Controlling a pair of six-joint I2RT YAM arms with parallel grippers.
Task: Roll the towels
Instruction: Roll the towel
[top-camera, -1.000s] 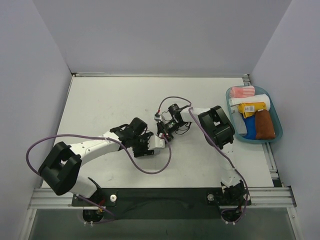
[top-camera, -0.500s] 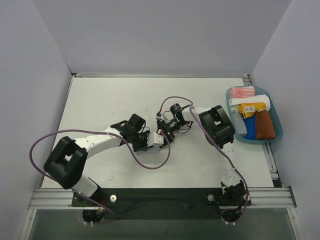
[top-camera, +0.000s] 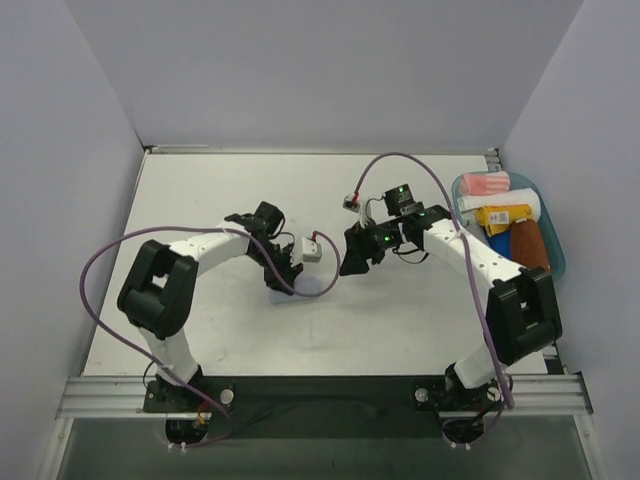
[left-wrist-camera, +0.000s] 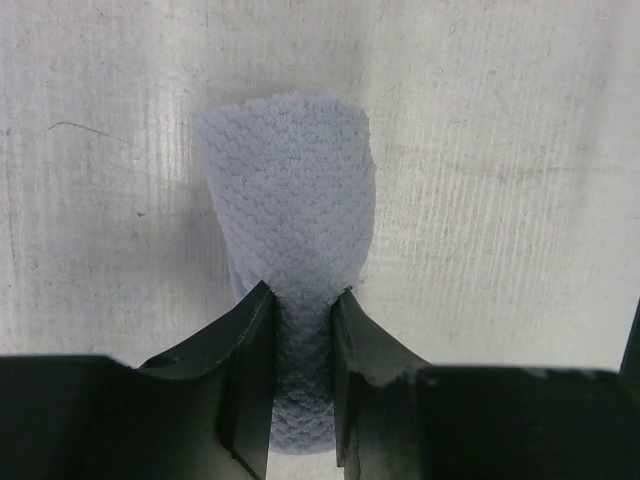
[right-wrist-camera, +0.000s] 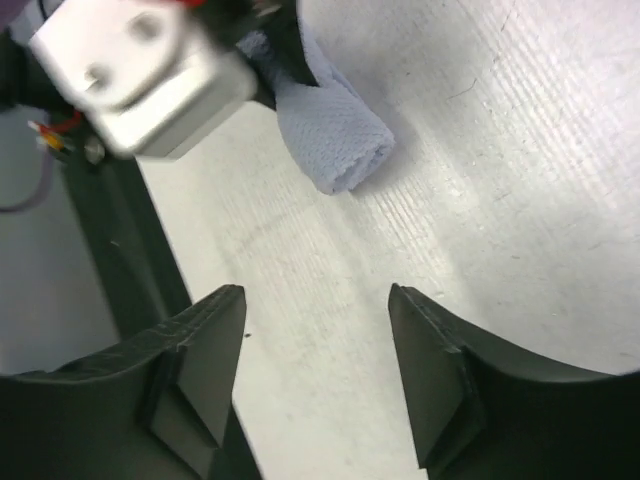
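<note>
Top view: white table (top-camera: 200, 200), plain grey walls, two arms, and one teal tray (top-camera: 515, 284) at the right edge with the rust-brown towel (top-camera: 530, 250) rolled up inside.

Left wrist: the left gripper (left-wrist-camera: 300, 335) is pinched onto the rolled pale-blue towel (left-wrist-camera: 290, 180) lying mid-table, which you can barely see from above.

Right wrist: the right gripper (right-wrist-camera: 315, 320) is spread wide and empty, near that roll.

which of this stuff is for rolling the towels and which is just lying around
For the job: pale blue towel, pinched in the left claw; brown towel in the tray; open right claw.
Lying about: pink striped cloth, yellow cloth, both in that tray.
</note>
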